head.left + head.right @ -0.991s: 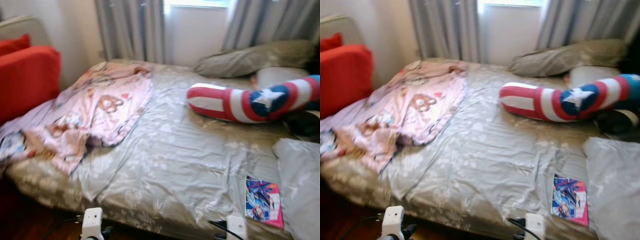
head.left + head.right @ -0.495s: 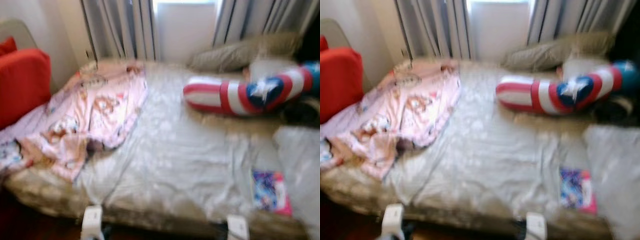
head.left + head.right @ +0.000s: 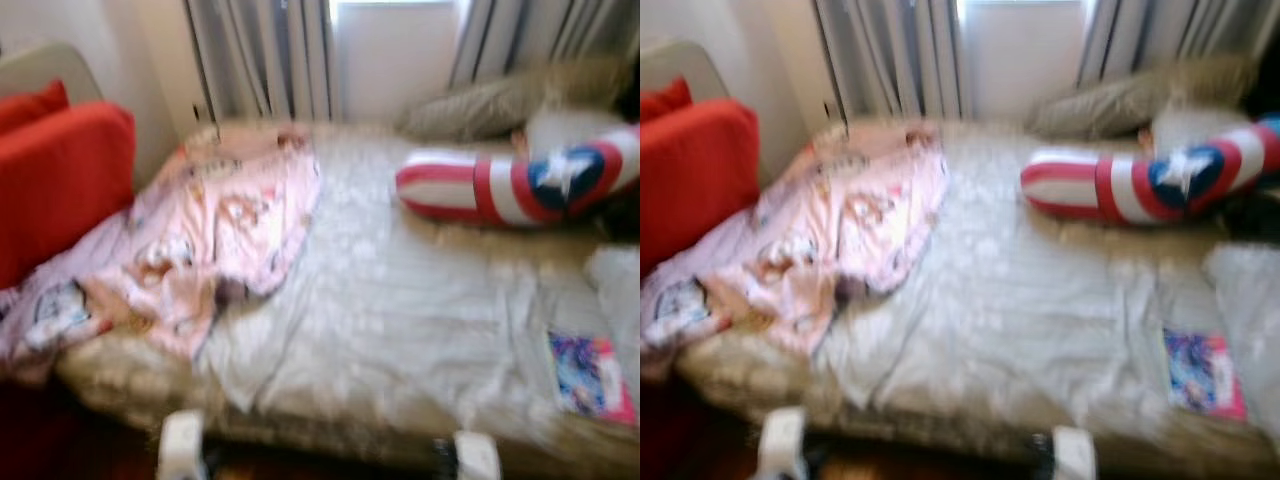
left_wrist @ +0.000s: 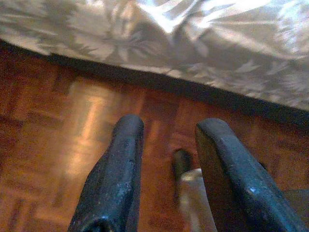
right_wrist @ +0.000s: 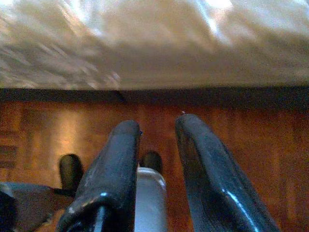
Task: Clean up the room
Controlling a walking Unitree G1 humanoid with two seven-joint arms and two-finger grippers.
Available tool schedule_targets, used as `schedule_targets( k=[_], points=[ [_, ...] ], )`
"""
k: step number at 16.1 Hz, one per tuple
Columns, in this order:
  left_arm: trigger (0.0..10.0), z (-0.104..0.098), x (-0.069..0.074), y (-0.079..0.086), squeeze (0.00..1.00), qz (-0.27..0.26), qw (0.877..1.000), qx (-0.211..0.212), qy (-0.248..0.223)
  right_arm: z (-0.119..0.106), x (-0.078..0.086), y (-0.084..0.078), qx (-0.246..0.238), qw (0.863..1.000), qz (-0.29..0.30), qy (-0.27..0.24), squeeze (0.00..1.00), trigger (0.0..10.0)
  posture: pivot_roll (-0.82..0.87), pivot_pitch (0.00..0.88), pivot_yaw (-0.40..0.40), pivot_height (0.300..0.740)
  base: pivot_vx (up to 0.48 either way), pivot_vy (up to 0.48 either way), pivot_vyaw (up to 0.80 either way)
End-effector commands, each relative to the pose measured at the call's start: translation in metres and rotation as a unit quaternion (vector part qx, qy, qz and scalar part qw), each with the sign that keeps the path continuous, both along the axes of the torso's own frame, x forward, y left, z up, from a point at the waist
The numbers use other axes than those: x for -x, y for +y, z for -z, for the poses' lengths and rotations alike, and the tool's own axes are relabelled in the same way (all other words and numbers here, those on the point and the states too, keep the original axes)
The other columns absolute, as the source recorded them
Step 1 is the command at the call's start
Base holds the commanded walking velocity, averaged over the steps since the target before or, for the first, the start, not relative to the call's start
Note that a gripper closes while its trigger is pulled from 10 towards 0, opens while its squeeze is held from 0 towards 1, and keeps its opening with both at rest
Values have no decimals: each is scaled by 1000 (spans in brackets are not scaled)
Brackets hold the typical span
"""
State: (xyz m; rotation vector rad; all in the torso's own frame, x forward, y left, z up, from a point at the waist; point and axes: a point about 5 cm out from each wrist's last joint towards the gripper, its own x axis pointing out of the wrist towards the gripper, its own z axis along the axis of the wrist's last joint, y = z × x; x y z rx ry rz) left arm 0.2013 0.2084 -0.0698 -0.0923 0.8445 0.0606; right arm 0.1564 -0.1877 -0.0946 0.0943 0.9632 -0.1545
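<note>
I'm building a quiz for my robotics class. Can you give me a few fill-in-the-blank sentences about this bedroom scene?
1. The crumpled pink cartoon-print blanket lies on the bed's ____ side.
2. The long cushion with a white star is striped red and ____.
3. The colourful pink-edged book lies on the grey floral ____.
4. The left tool hangs over a ____ floor, fingers apart.

Missing words: left; white; bedsheet; wooden

A bed (image 3: pixel 400 330) stands ahead, with curtains (image 3: pixel 265 55) and a window (image 3: pixel 390 50) behind it and a sofa (image 3: pixel 60 170) to its left. On the bed's left part lies a crumpled blanket (image 3: pixel 220 230); at the far right lie a long striped cushion (image 3: pixel 500 185) and, behind it, a pillow (image 3: pixel 500 100) — a book (image 3: pixel 588 375) lies near the front right edge. Both grippers hang low in front of the bed — left gripper (image 4: pixel 166 169) and right gripper (image 5: pixel 157 164) over the wooden floor (image 4: pixel 58 145) beside the bed's edge.
</note>
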Motion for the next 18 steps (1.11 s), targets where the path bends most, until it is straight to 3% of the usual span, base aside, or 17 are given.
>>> schedule_targets(
  k=[1, 18],
  points=[
    [10000, 0, 2, 8, 0, -2, 1000, -9, 9, -2, -7, 5, -5, 1000, -2, -9, 0, 10000, 21, 0, 15, 740, 0, 337, 0],
    [10000, 1, 3, 5, 0, -2, 1000, -6, 10, -2, -6, 6, -8, 1000, -7, -6, 0, 10000, 24, 0, 8, 740, 0, 337, 0]
  ],
)
